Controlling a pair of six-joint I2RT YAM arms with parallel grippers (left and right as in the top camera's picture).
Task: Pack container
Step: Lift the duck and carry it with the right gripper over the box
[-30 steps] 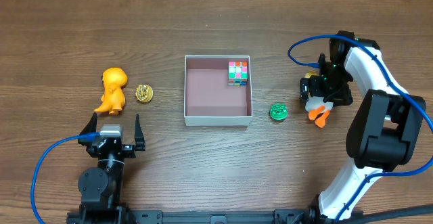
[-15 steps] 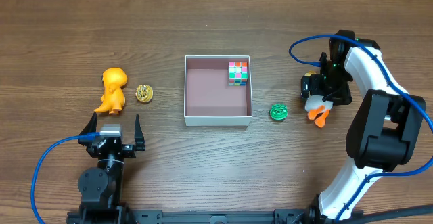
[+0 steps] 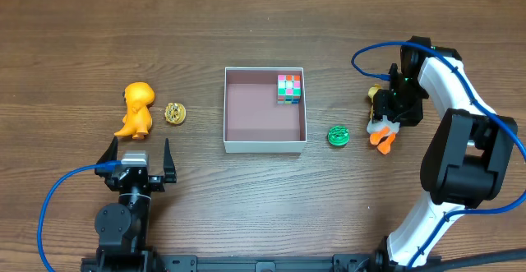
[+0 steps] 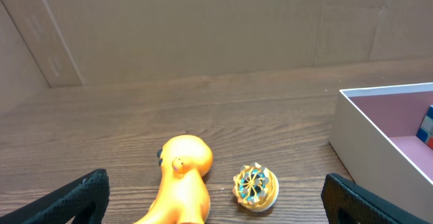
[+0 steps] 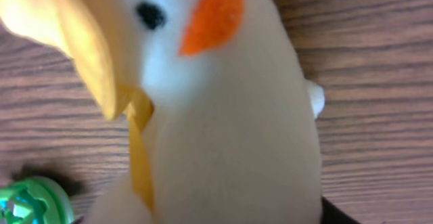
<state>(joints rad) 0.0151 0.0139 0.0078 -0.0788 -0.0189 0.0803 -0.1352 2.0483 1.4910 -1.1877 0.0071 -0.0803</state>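
Find shallow square white-walled container (image 3: 265,146) with pinkish-brown floor at centre of brown wooden table (image 3: 246,206), multicoloured puzzle cube (image 3: 288,88) in its far right corner. See fingers of left gripper (image 3: 138,150) spread wide. See fingers of right gripper (image 3: 388,109) half open and closing over white plush penguin (image 5: 223,129).

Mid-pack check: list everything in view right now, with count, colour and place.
square thin-walled container: 1, white walls, pinkish-brown floor, table centre
multicoloured puzzle cube: 1, pink, green and orange squares, in the container's far right corner
plastic dinosaur figure: 1, orange, on the table left of the container
small round wheel-like toy: 1, gold, between dinosaur and container
round disc toy: 1, green, just right of the container's near right corner
plush penguin: 1, white with orange beak and feet, right of the disc
wooden table: 1, brown
blue cables: 2, one per arm
left gripper: 1, black, fingers open, empty, near the dinosaur
right gripper: 1, black, down over the penguin; fingers half open, closing; grip unclear
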